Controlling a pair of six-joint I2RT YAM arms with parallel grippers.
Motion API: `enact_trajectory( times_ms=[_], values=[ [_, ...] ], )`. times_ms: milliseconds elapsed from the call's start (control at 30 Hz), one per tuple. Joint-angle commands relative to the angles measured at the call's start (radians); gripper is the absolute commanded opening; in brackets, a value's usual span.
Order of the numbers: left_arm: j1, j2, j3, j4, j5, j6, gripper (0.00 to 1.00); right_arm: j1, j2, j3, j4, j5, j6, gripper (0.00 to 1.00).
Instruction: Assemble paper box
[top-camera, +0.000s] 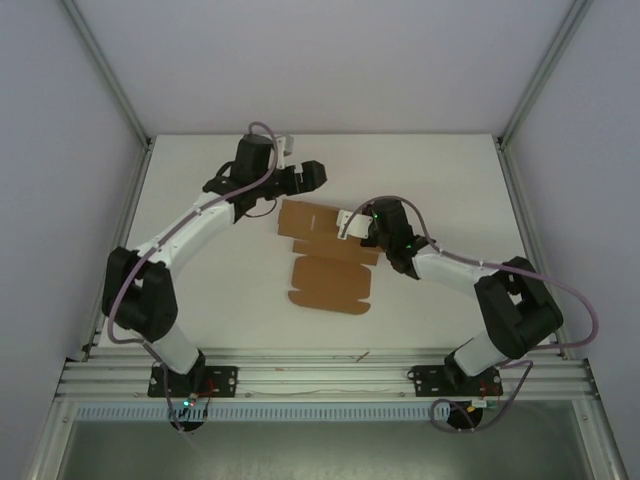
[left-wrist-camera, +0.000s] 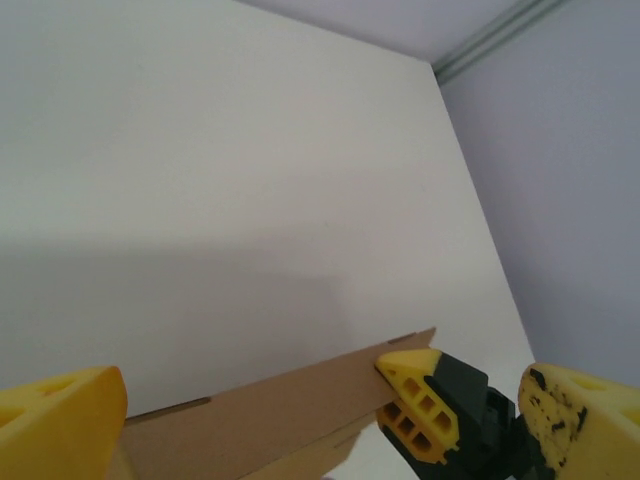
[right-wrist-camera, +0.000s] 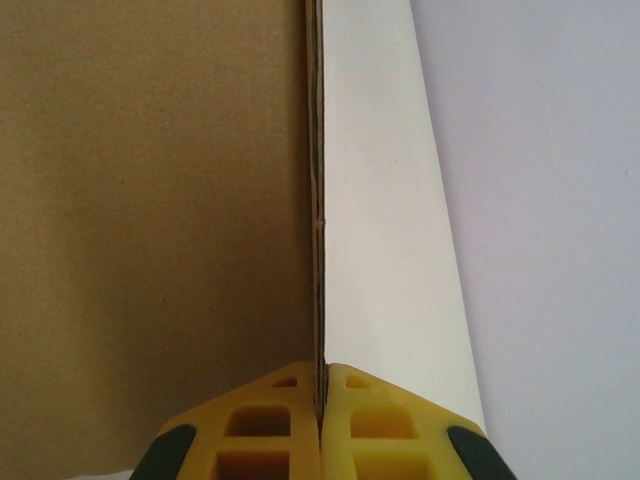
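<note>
2 arms work an early fold. The paper box (top-camera: 325, 270), a thin brown die-cut cardboard sheet, lies at the middle of the white table (top-camera: 430, 170). The right gripper (top-camera: 352, 226) has its yellow jaws pinching the sheet's far right edge. The left gripper (top-camera: 312, 176) hovers at the far left corner, jaws spread wide. Next, the left likely must close on that flap and crease it. The top view gives the layout. The right wrist shows the pinch edge-on (right-wrist-camera: 321, 420), and the left wrist shows the flap apparently raised.
</note>
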Motion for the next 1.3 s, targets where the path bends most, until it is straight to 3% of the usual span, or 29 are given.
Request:
enact_trajectory(
  times_ms=[0, 533, 800, 967, 1167, 1267],
  values=[
    [0.005, 0.033, 0.022, -0.042, 0.132, 0.008, 1.00, 0.005, -0.024, 0.024, 0.038, 0.021, -0.031, 0.00],
    [-0.032, 0.055, -0.062, -0.005, 0.151, -0.019, 0.98, 0.004, -0.029, 0.038, 0.056, 0.044, 0.044, 0.00],
    [-0.050, 0.067, -0.095, 0.073, 0.280, -0.083, 0.98, 0.011, -0.016, 0.041, 0.103, 0.084, 0.098, 0.00],
    [-0.050, 0.082, -0.118, 0.199, 0.346, -0.154, 0.97, 0.028, -0.014, 0.021, 0.113, 0.044, 0.068, 0.00],
    [-0.051, 0.131, -0.132, 0.358, 0.413, -0.262, 0.80, 0.047, 0.010, 0.020, 0.130, 0.041, 0.033, 0.00],
    [-0.051, 0.145, -0.126, 0.344, 0.405, -0.262, 0.65, 0.049, 0.014, 0.023, 0.137, 0.033, 0.032, 0.00]
  ],
)
